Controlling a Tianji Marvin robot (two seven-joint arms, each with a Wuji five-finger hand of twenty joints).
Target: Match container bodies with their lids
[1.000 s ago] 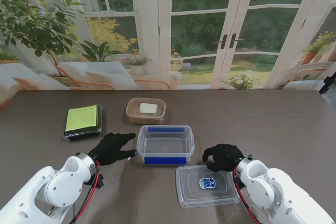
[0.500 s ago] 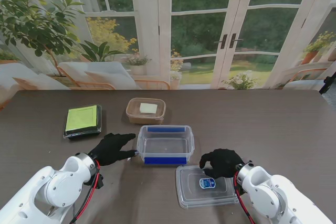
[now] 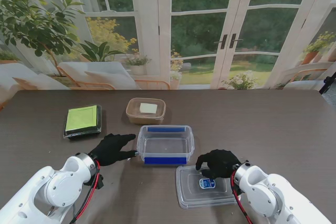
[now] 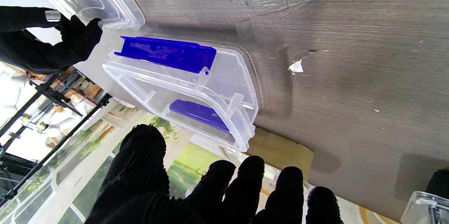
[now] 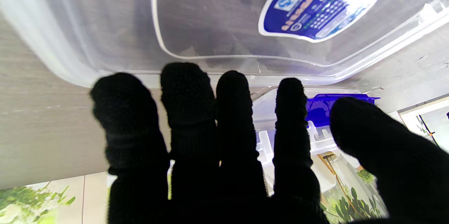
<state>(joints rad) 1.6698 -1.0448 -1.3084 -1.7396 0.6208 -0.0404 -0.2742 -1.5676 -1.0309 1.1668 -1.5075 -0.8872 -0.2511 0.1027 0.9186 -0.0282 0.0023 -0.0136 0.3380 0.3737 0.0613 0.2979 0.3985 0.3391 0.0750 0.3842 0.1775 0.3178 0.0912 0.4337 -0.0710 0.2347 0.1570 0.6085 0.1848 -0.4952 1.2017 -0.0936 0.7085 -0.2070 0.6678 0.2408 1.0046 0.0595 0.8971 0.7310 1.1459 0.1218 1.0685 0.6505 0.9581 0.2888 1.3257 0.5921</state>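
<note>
— Dark desk (image 3: pixel 273 124): where is the clear lid (image 3: pixel 207 185) lying?
— Just right of the blue-latched box (image 3: pixel 165 144), nearer me; right hand (image 3: pixel 218 163) fingers (image 5: pixel 186 94) are curling loosely over its far edge, gripping nothing.
— Left hand (image 3: pixel 111 149)?
— Resting spread beside the box.

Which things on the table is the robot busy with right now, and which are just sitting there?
Busy with:
clear box with blue clips
clear lid with blue sticker, under the right hand
left hand, beside the box

Just sitting there:
brown tub
black container with green top
</note>
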